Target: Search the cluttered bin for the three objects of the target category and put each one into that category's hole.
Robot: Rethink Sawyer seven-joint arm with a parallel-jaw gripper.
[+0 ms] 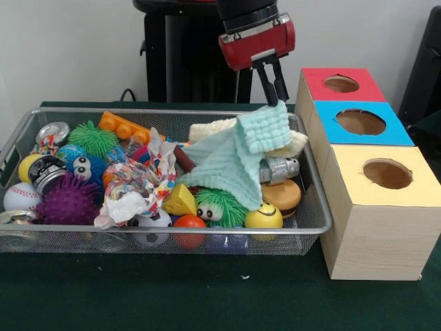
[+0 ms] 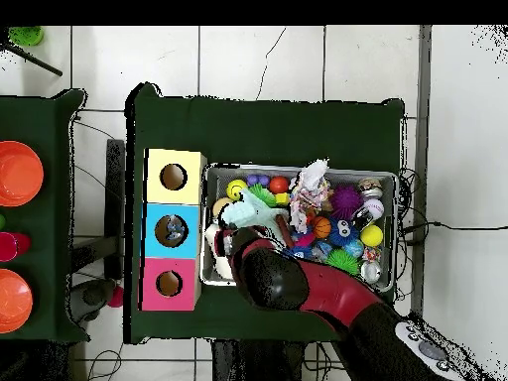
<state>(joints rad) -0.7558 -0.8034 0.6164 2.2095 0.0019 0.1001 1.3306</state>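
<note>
Cloth lifted over the bin

The gripper has its fingers pinching a mint cloth (hanging corner-up) above the wire bin, beside the blue box's hole.

Mint cloth, purple spiky ball

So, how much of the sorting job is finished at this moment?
Done: the overhead view shows something lying in the blue box's hole, though I cannot tell what. In hand: the end effector has pinched a pale green cloth and holds it up over the basket. Left: no clear bottle is visible among the toys, so the search continues.
</note>
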